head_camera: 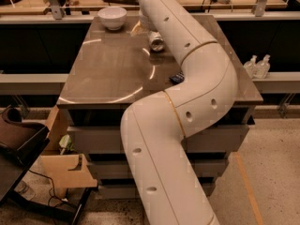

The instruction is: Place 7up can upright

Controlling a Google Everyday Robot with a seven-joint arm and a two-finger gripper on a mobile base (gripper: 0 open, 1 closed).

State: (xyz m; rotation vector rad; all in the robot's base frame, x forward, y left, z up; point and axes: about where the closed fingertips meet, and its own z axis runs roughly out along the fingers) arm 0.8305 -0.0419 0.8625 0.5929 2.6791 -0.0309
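The 7up can (156,42) is a small silvery can lying on its side on the far part of the grey table (108,74), with its silver end turned toward me. My white arm (187,78) reaches over the table from the front. My gripper (142,26) is at the arm's far end, just beyond and left of the can, mostly hidden behind the arm. I cannot tell whether it touches the can.
A white bowl (112,17) stands at the table's far left. A dark blue snack packet (176,78) peeks out beside the arm. Two clear bottles (257,65) stand on a ledge to the right. A cardboard box (65,168) and a dark chair (18,139) are on the floor at the left.
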